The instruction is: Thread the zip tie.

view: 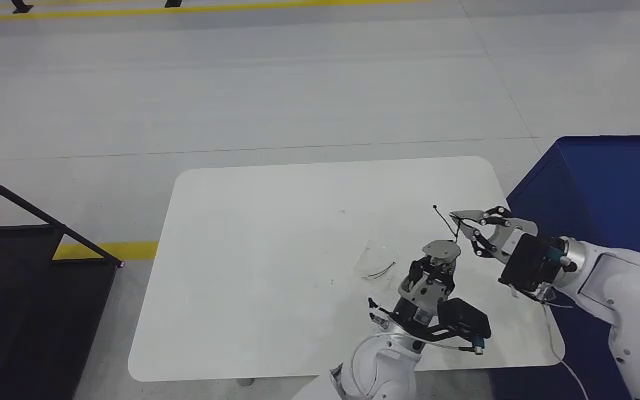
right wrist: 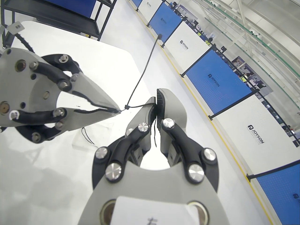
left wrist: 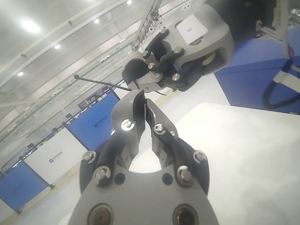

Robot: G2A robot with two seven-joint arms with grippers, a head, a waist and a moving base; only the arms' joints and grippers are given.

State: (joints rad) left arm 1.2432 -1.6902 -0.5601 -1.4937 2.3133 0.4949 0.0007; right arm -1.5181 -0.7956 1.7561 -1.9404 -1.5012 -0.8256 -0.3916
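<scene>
White, smooth floor [view: 300, 90] took up most of the hall, crossed by a yellow painted line [view: 200, 10]. Partition panels [right wrist: 218, 83] in blue and white stood in a row along it, each on a black frame and each carrying a small line of dark lettering. A black metal shelf rack [right wrist: 58, 10] stood beyond one rounded corner of the counter [view: 260, 270], which was a matte white slab with soft corners.

Both arms met above the counter's near right part. The right gripper [right wrist: 156, 104], grey metal with ribbed black pads and bright round bolts, was clamped on the zip tie [right wrist: 143, 71], whose short loose end hung down between the fingers. A white paper label [left wrist: 192, 31] was stuck on its body (the print was too small to make out). The left gripper [left wrist: 144, 99], of the same build, was closed to a point and seemed to pinch the tie at its very tip, just beside a small block on the strap.

A clear bag [view: 378, 262] lay flat on the counter near the left arm, a thin dark strand curved inside it.

The zip tie was black, thin and stiff, held in the air between the two grippers, its long free part slanting up and away.
</scene>
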